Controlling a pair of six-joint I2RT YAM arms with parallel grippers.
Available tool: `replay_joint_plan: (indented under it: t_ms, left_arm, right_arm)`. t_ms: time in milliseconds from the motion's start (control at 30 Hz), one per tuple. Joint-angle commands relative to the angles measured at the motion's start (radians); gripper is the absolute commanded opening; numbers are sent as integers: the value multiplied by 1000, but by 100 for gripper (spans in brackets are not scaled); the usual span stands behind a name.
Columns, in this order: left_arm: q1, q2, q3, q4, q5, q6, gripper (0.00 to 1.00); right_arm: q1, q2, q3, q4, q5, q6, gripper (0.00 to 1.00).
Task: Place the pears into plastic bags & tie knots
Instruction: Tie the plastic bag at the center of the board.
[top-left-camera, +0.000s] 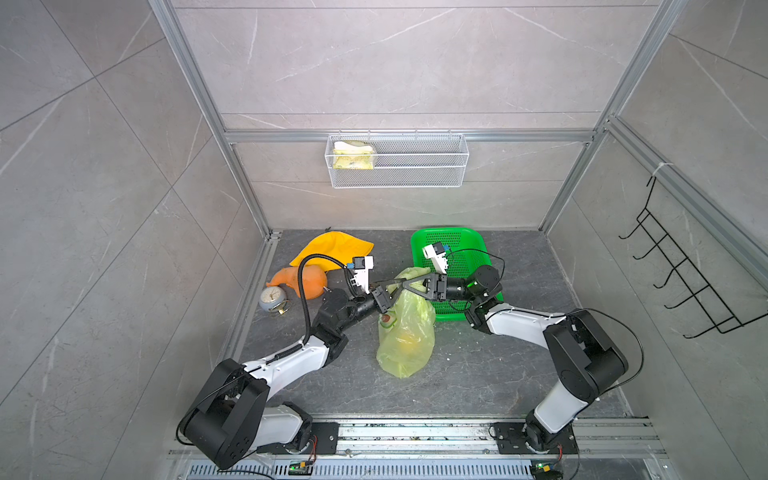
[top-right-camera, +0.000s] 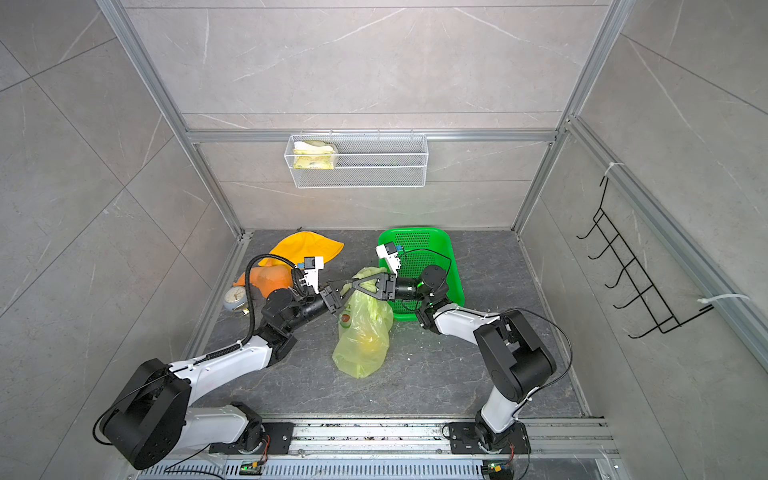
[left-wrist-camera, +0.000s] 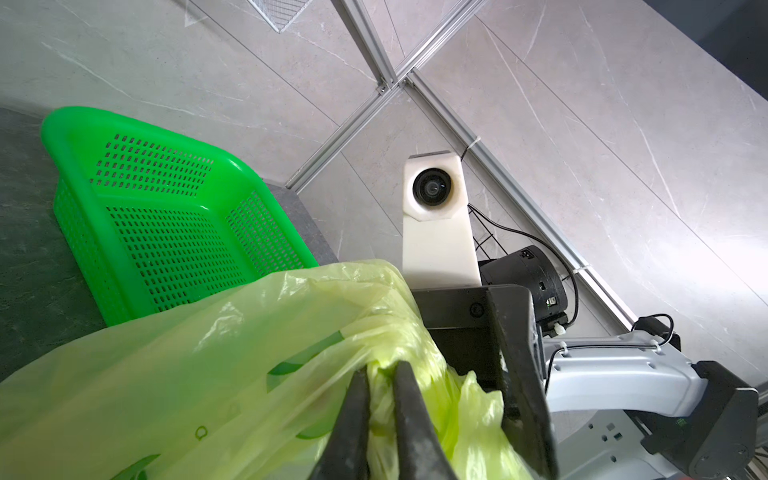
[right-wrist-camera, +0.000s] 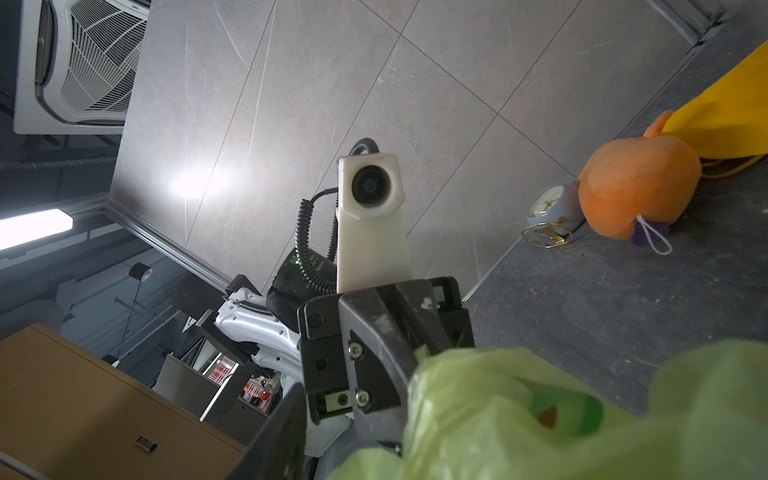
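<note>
The plastic bag (top-left-camera: 405, 328) is hanging over mid-worktop (top-left-camera: 478, 374), its fat end pointing down. Its neck is standing raised next to the green basket (top-left-camera: 419, 245), which is sitting just beside it. One yellow pear (top-left-camera: 405, 338) is showing thru the film low in the bag; other pears I can't make out for sure.

The left hand (left-wrist-camera: 381, 370) is clenching a bunched rope of plastic at the neck. In the left wrist view its two fingers are pressing nearly together w/ yellow-green film squeezed btw them. The right hand (top-left-camera: 404, 284) is reaching in from the opposite side, right up against the same bunch. One of its fingers is standing off to the side & the rest is hiding under film, so I can't tell if it's gripping anything. No knot is showing yet, as far as I can see.

Handling, imo: the film is looking thin, soft & slippery, prob easy to tear, while the fruit is weighing the bottom down. Best hold is prob the handle straps or the gathered neck, not the loose belly. That means pinching several layers at once & pulling gently so nothing is ripping.
</note>
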Motion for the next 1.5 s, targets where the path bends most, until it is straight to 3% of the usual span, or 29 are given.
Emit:
replay_joint_plan:
  t_ms: [0,67,500,633,800,833,967,1067,1267,1467]
  left_arm:
    - [-4,-34,-5,43,-16,12,4]
    - [-4,-55,-13,21,-39,21,0]
    - [-4,-119,-27,-71,-109,77,0]
    - [-4,-119,-17,-88,-90,87,15]
    - [-4,-94,-6,-72,-52,85,24]
    - [-4,-89,-3,-68,-46,83,23]
    - [-4,-72,0,-50,-43,77,0]
    - [-5,-64,1,-44,-50,75,0]
    - [-4,-61,1,-45,-56,79,0]
    - [-5,-63,1,-50,-59,92,0]
  right_arm:
    - [-25,-13,-28,12,33,13,50]
    - [-44,-36,-56,-9,45,12,51]
    - [-112,-171,-188,-112,100,-21,59]
    - [-115,-161,-177,-118,104,-19,59]
    - [-116,-144,-153,-111,89,-11,60]
    - [-115,-143,-151,-111,88,-10,60]
    - [-115,-145,-152,-113,85,-9,60]
    - [-115,-185,-189,-130,101,-12,60]
    - [-114,-361,-286,-307,137,-88,61]
    - [-71,-552,-253,-762,194,-346,63]
